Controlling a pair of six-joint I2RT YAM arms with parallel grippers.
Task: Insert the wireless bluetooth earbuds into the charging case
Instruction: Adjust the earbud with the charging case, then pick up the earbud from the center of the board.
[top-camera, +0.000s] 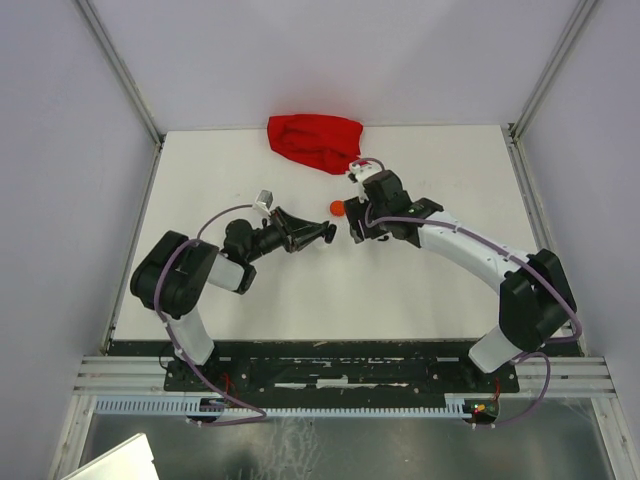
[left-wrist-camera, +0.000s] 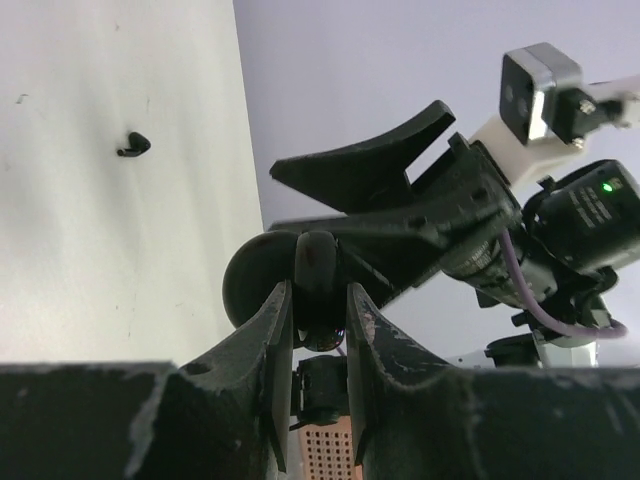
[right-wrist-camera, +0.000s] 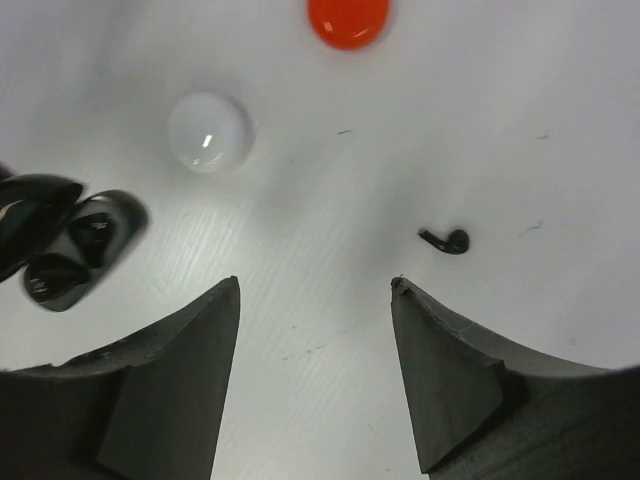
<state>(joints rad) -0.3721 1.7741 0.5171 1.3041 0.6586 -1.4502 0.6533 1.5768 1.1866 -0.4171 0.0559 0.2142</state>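
Starting at the left gripper (left-wrist-camera: 318, 300), its jaws are seen clamped on the black charging case (right-wrist-camera: 75, 245), which is held with its lid open. The right gripper (right-wrist-camera: 315, 285) is held spread, with nothing between its fingers, over the white table (right-wrist-camera: 330, 190). One black earbud (right-wrist-camera: 447, 240) is seen lying loose on the table near its right finger. Farther out, a white round case (right-wrist-camera: 208, 132) and an orange-red case (right-wrist-camera: 348, 20) are seen. Whether the black case's wells are filled cannot be told. This earbud, at least, is judged not yet inserted.

Bare table (right-wrist-camera: 320, 200) round black earbud (right-wrist-camera: 445, 240); white disc (right-wrist-camera: 208, 131), black case (right-wrist-camera: 75, 248) aside, seemingly well apart.
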